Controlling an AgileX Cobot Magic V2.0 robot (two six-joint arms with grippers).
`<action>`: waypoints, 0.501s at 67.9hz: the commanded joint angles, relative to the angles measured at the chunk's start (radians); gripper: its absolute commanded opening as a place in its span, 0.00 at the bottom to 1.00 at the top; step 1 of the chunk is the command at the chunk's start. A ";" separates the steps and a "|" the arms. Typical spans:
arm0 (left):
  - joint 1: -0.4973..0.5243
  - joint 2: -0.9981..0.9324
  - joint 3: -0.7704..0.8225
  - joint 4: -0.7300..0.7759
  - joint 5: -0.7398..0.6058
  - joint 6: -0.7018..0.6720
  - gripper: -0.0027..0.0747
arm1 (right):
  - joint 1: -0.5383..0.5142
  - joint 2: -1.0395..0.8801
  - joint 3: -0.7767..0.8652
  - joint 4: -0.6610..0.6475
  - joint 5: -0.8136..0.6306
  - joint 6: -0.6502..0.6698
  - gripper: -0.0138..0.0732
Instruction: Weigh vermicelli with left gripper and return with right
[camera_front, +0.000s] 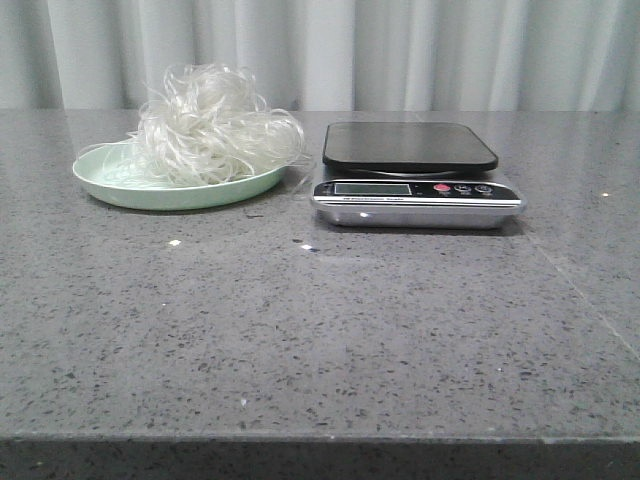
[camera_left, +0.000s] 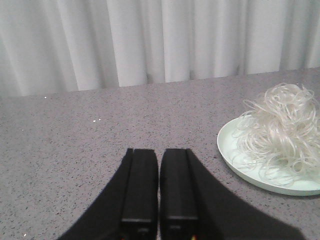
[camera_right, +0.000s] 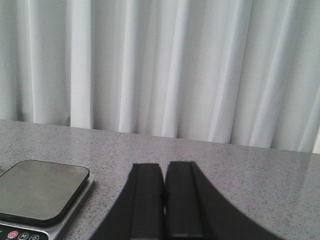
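The vermicelli (camera_front: 215, 125), a fluffy tangle of whitish strands, lies on the pale green plate (camera_front: 130, 190) at the back left of the table. It also shows in the left wrist view (camera_left: 282, 127) on the plate (camera_left: 235, 160). The kitchen scale (camera_front: 412, 175) with a black platform stands to the right of the plate; its platform is bare. It also shows in the right wrist view (camera_right: 35, 192). My left gripper (camera_left: 159, 152) is shut and empty, apart from the plate. My right gripper (camera_right: 164, 167) is shut and empty, beside the scale. Neither gripper shows in the front view.
The grey speckled table (camera_front: 320, 340) runs from the front edge back to a white curtain (camera_front: 400, 50). A seam in the tabletop (camera_front: 580, 300) runs diagonally at the right.
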 joint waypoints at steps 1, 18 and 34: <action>0.001 0.006 -0.029 -0.009 -0.074 -0.006 0.21 | -0.005 0.009 -0.026 0.005 -0.079 -0.007 0.33; 0.001 0.006 -0.029 -0.009 -0.074 -0.006 0.21 | -0.005 0.009 -0.026 0.005 -0.079 -0.007 0.33; 0.001 0.000 -0.024 -0.009 -0.059 -0.006 0.21 | -0.005 0.009 -0.026 0.005 -0.079 -0.007 0.33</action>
